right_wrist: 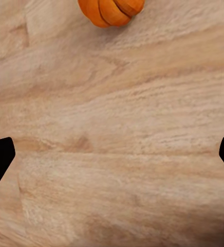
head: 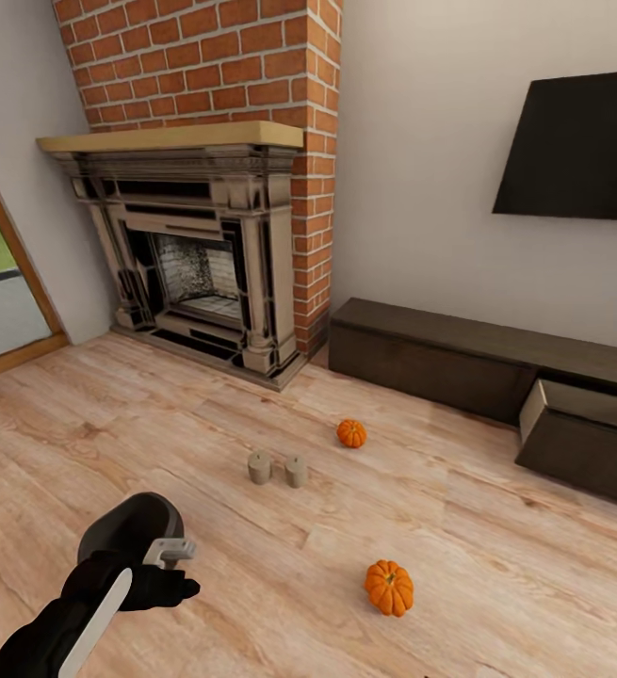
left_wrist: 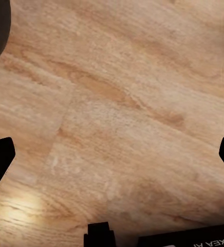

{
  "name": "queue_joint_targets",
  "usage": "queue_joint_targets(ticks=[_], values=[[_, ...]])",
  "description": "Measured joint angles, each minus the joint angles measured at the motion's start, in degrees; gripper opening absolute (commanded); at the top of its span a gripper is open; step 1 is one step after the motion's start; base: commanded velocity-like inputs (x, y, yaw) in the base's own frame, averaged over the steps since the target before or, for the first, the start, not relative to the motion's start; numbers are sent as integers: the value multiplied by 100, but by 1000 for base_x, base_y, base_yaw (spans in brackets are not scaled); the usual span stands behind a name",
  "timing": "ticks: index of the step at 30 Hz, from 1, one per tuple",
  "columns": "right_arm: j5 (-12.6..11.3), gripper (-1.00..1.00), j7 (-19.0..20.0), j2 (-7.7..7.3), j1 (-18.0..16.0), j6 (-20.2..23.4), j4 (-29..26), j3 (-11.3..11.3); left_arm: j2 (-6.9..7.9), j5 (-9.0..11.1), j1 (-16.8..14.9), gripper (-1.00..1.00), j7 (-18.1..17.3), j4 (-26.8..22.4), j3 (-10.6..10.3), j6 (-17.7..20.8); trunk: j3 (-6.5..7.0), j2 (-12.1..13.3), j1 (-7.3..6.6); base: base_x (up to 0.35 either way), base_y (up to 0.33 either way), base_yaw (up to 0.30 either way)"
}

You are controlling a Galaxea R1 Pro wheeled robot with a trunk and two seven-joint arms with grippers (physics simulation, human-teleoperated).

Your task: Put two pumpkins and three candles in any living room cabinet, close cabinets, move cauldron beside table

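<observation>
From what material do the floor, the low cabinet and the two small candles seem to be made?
Floor: light wood planks, satin, with visible grain and seams. Cabinet: dark-brown wood, matte, faint grain; one drawer open, pale inside. Candles: dull grey-beige cylinders, probably wax, though too small to be sure.

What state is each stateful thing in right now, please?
near pumpkin: upright on floor, free
far pumpkin: on floor, free
two candles: standing upright, side by side
cabinet: one drawer pulled open, rest shut
left gripper: open, empty
right gripper: open, empty
</observation>
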Motion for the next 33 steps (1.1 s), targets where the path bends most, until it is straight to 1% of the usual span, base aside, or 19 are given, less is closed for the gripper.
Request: queue_joint_targets(ticks=[14,22,33], values=[[0,100,0,-1,0,0,-1,-1,0,0,0,100,0,0,0,-1,-1,0,0,44,31,-13],[0,100,-1,0,1,1,-2,-2,-1,-1,-2,100,0,2,-2,-1,-27,0,-1,77,25,-226],[0,100,-2,0,2,-56,5,-2,-1,-1,-2,100,0,2,-2,-1,-68,0,0,9,1,-253]])
